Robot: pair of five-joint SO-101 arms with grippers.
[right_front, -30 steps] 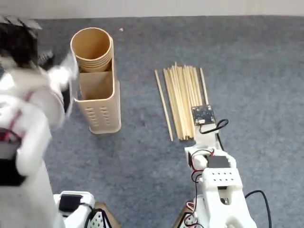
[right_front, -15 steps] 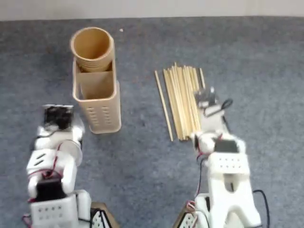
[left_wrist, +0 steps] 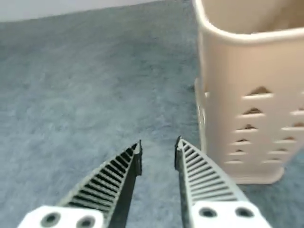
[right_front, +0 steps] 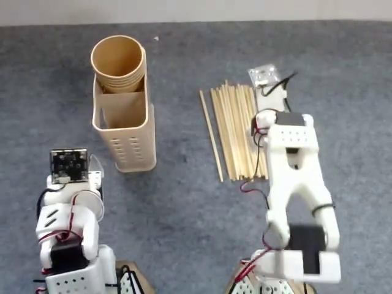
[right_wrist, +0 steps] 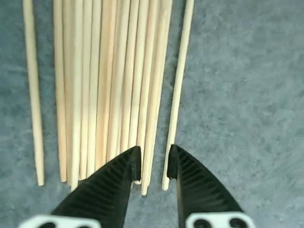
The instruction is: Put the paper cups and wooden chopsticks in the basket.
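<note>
Grey short-pile carpet (right_front: 184, 202) covers the whole work surface, with a pale strip of wall or edging (right_front: 196, 11) along its far side beyond the basket. The beige basket (right_front: 131, 147) stands upright (perforated lower wall, two compartments). Its far compartment holds the nested stack of paper cups (right_front: 118, 61), whose rims rise above the basket wall. The wooden chopsticks (right_front: 236, 128) lie flat on the carpet, well apart from the basket on the right arm's side. They form a parallel bundle, with one stick lying separate on the basket side and another on the side away from it. The left arm (right_front: 67, 214) is folded close to its base on the near side of the basket. The left gripper (left_wrist: 157, 148) hangs over bare carpet just beside the basket's perforated wall, jaws a little apart and holding nothing. The right arm (right_front: 294, 171) is stretched out along the bundle. The right gripper (right_wrist: 153, 154) is poised over the stick ends, jaws narrowly parted with nothing clamped.
</note>
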